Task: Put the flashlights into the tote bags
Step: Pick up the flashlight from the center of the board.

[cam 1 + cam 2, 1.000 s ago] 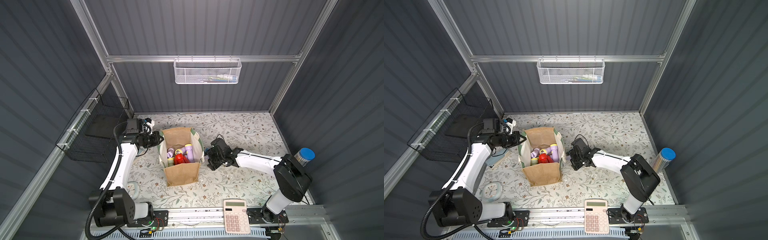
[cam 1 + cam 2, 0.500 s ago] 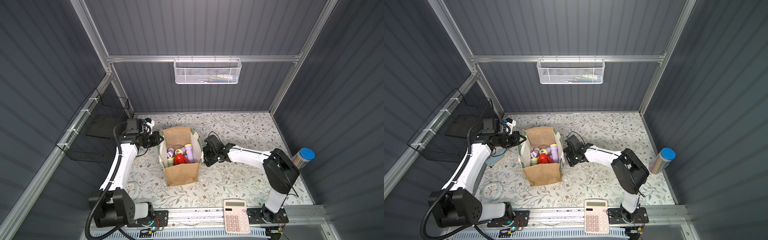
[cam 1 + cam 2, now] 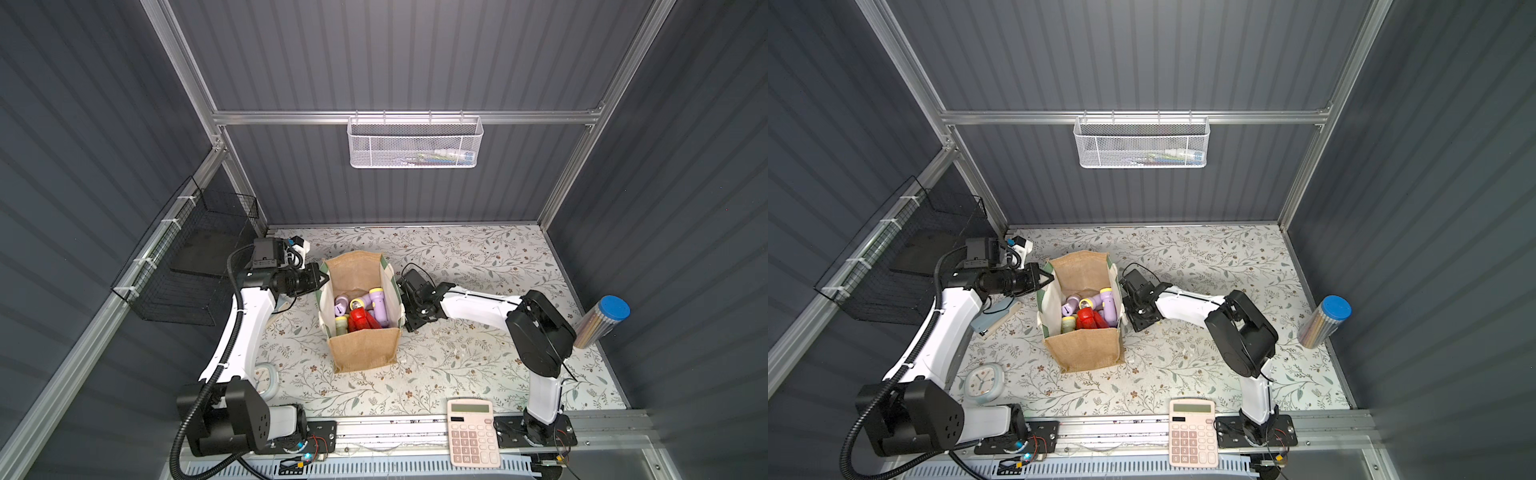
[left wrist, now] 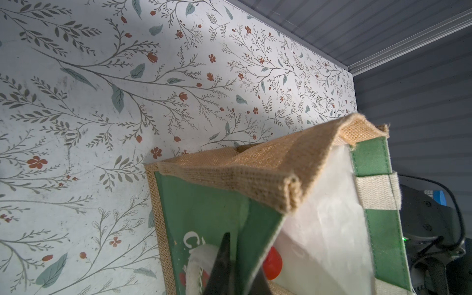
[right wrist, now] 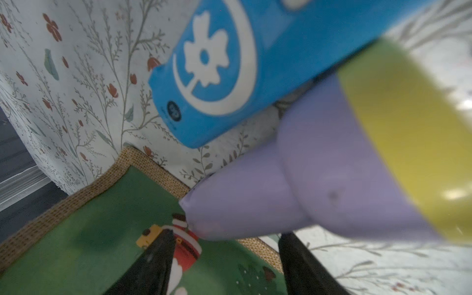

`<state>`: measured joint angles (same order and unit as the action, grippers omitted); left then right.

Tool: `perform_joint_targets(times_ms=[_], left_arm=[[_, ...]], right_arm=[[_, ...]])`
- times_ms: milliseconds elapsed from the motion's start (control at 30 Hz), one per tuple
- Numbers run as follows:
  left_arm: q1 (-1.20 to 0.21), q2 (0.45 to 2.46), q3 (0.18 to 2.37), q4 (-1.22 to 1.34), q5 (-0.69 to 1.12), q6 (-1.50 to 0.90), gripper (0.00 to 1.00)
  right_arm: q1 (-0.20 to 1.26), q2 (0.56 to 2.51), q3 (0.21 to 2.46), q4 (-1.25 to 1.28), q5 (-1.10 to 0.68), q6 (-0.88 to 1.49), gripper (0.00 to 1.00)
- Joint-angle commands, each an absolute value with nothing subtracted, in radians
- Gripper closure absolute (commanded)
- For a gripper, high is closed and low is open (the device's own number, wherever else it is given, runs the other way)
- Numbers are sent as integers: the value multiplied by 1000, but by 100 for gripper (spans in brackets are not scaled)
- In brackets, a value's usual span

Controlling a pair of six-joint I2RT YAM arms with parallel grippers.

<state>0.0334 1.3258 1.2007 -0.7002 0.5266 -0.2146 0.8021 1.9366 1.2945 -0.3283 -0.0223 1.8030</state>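
Observation:
The tan jute tote bag (image 3: pixel 363 351) stands upright and open in mid-table, in both top views. Several flashlights lie inside it: lilac (image 3: pixel 376 305), red (image 3: pixel 361 322) and pale green (image 3: pixel 341 324). My left gripper (image 3: pixel 322 276) is shut on the bag's green left side panel (image 4: pixel 204 204), pinching its rim. My right gripper (image 3: pixel 409 322) is low beside the bag's right wall. In the right wrist view its jaws (image 5: pixel 226 233) stand apart. A lilac flashlight (image 5: pixel 293 184) with a yellow ring and a blue flashlight (image 5: pixel 229 63) lie just past the fingertips. The top views hide these two.
A pink calculator (image 3: pixel 469 432) lies at the front edge. A clear pencil tube with a blue lid (image 3: pixel 598 324) leans at the right wall. A small clock (image 3: pixel 984 382) and a pale blue object (image 3: pixel 994 318) lie by the left arm. A black wire basket (image 3: pixel 183 282) hangs on the left wall.
The right arm has swung left until its gripper is close to the bag's right side, and its jaws have narrowed a little. The left arm and the bag have stayed put.

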Motion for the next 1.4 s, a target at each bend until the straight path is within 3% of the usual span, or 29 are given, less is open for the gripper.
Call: perform_joint_targets(times_ms=[0, 433, 1067, 1367], left_arm=[[35, 1296, 1203, -670, 580, -228, 100], [35, 1304, 1209, -679, 572, -221, 100], [35, 1295, 1221, -690, 560, -216, 100], [35, 1298, 1223, -686, 572, -219, 100]], right_arm=[[810, 1966, 1318, -377, -2, 1823, 33], [810, 1990, 1292, -383, 20, 1814, 35], [811, 1850, 1090, -406, 45, 1812, 37], [813, 1764, 991, -413, 42, 1852, 32]])
